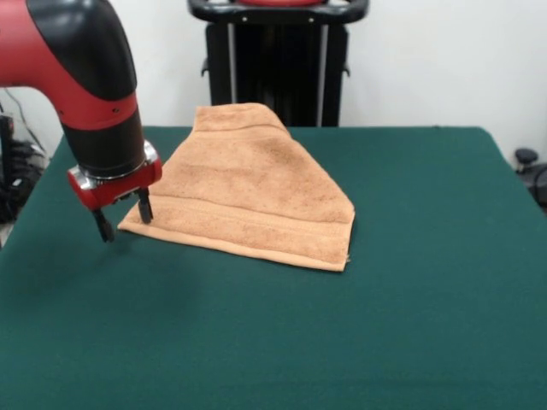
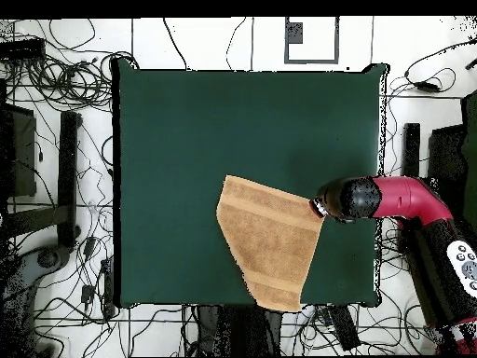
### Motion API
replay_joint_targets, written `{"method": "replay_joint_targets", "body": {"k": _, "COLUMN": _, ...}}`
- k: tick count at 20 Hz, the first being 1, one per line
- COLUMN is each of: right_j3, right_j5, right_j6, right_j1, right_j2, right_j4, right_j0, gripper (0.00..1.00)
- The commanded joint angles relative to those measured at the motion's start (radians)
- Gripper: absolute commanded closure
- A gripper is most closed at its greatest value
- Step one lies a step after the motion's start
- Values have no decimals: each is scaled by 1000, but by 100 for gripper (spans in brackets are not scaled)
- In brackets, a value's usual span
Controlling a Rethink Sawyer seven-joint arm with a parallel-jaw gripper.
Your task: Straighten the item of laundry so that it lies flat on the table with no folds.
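Note:
The item of laundry [image 1: 248, 192] is an orange-tan towel lying on the green table [image 1: 359, 342] with one side folded over, so its outline tapers toward the far edge. A woven band runs along its near hem. My gripper [image 1: 124, 217] hangs open at the towel's near-left corner, one finger over the cloth and the other just outside it above the felt. From overhead, the towel [image 2: 270, 240] lies by the bottom table [image 2: 205, 140] edge. The arm's wrist [image 2: 349, 199] covers the gripper beside the towel's right corner.
A black stand [image 1: 278, 60] rises behind the table's far edge, close to the towel's narrow end. Cables [image 2: 56, 84] and equipment lie on the floor around the table. The towel's narrow end reaches the table edge [image 2: 279, 304].

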Motion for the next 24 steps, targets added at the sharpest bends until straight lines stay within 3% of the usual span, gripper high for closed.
{"method": "replay_joint_targets", "body": {"k": 1, "right_j3": -38, "right_j5": 30, "right_j6": -207, "right_j1": 90, "right_j2": -18, "right_j4": -19, "right_j0": 30, "gripper": 0}}
{"method": "replay_joint_targets", "body": {"k": 24, "right_j3": -31, "right_j5": 30, "right_j6": -214, "right_j1": 92, "right_j2": -22, "right_j4": -27, "right_j0": 31, "gripper": 0}}
